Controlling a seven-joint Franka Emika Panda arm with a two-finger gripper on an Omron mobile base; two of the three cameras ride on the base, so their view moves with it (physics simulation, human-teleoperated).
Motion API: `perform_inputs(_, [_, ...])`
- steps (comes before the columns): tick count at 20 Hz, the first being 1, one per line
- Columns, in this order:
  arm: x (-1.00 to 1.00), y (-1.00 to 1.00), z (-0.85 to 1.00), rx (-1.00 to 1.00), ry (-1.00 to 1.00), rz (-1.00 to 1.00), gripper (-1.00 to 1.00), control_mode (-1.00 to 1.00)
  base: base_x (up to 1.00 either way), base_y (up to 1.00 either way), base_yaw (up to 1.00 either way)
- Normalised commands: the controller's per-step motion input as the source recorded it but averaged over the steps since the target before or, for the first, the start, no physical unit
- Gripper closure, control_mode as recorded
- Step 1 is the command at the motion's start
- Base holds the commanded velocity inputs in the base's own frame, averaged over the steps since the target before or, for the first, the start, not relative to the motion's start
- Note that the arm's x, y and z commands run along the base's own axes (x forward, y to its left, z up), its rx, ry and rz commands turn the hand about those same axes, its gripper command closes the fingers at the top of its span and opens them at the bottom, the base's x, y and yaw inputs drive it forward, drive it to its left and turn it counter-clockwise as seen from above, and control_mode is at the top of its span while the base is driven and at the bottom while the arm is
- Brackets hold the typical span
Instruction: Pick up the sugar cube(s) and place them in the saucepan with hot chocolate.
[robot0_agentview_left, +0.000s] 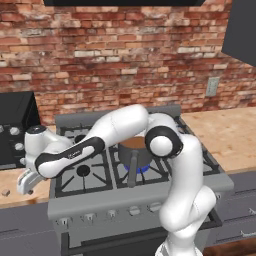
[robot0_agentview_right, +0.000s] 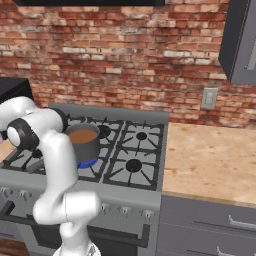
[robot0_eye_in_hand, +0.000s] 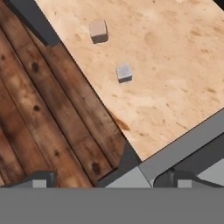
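Note:
Two tiny pale sugar cubes (robot0_eye_in_hand: 98, 30) (robot0_eye_in_hand: 124, 72) lie apart on the light wooden counter (robot0_eye_in_hand: 175, 65), close to its front edge. My gripper (robot0_eye_in_hand: 111, 181) hovers above them, open, with nothing between its fingertips (robot0_eye_in_hand: 39, 180). In the left base view the arm stretches left and the gripper (robot0_agentview_left: 26, 188) hangs over the counter left of the stove, with one sugar cube (robot0_agentview_left: 6, 192) just to its left. The dark saucepan (robot0_agentview_left: 134, 150) of brown hot chocolate sits on a front burner, handle pointing forward. The saucepan (robot0_agentview_right: 83, 140) also stands behind my arm in the right base view.
The grey gas stove (robot0_agentview_left: 95, 172) with a row of front knobs (robot0_agentview_left: 111, 214) lies between the two wooden counters. A black appliance (robot0_agentview_left: 15, 127) stands at the back of the left counter. Right of the stove runs a wide wooden counter (robot0_agentview_right: 210, 160). Dark wooden floor (robot0_eye_in_hand: 39, 122) shows past the counter edge.

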Motion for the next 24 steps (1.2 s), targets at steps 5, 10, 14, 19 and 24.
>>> perform_inputs(5, [0.22, 0.33, -0.02, 0.0, 0.0, 0.0, -1.0, -1.0, 0.0, 0.0, 0.0])
perform_inputs(10, [0.33, 0.25, -0.08, 0.0, 0.0, 0.0, -1.0, -1.0, 0.0, 0.0, 0.0])
perform_inputs(14, [0.36, 0.2, -0.18, 0.0, 0.0, 0.0, -1.0, -1.0, 0.0, 0.0, 0.0])
perform_inputs(19, [0.3, 0.17, -0.22, 0.0, 0.0, 0.0, -1.0, -1.0, 0.0, 0.0, 0.0])
perform_inputs(24, [0.02, 0.17, -0.14, 0.0, 0.0, 0.0, -1.0, -1.0, 0.0, 0.0, 0.0])
